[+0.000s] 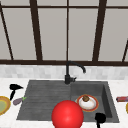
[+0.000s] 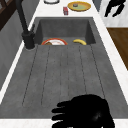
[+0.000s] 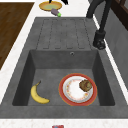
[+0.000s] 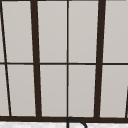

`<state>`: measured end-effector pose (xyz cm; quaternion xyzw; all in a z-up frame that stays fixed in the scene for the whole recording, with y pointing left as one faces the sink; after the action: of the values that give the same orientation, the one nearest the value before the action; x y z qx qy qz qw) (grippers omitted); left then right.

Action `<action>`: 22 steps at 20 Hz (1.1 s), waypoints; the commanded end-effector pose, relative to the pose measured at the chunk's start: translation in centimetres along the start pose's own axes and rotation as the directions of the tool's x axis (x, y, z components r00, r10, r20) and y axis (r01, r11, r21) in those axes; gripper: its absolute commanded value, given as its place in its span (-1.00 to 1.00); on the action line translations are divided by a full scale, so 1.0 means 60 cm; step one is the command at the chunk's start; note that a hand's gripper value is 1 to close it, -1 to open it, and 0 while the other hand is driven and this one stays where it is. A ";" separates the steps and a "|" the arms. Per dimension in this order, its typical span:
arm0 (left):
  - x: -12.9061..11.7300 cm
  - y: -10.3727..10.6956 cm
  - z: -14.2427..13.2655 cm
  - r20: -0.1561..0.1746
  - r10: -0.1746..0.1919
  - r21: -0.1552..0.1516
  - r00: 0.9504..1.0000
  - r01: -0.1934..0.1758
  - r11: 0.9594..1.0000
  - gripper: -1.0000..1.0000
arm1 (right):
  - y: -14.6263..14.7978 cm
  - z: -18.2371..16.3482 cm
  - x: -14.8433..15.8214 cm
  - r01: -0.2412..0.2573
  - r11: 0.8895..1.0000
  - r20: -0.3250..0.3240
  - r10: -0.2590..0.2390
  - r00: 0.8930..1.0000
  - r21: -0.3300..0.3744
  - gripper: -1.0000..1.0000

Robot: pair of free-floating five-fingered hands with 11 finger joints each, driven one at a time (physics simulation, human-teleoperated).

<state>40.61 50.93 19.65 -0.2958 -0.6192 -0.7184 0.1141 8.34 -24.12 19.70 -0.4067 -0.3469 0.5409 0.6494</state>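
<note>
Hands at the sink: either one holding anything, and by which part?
Nothing is held. The left hand hangs above the counter near the eggplant, fingers relaxed. The right hand hangs at the sink's front edge, apart from the plate.

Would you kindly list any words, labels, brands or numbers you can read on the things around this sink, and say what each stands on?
None can be read.
The small red packet on the counter right of the sink may carry print, but it is too blurred to tell.
The red-rimmed plate, the banana, the yellow plate near the left hand and the faucet bear no text.
</note>
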 end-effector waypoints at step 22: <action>-0.039 -0.064 -0.029 -0.093 0.122 0.092 0.988 -0.113 0.989 -1.00 | 0.000 0.000 0.000 0.000 1.000 0.000 0.000 1.000 0.000 0.00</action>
<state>39.95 49.55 15.89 -0.3044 -0.6127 -0.7157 0.1403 8.34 -24.12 19.70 -0.4067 -0.3469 0.5409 0.6494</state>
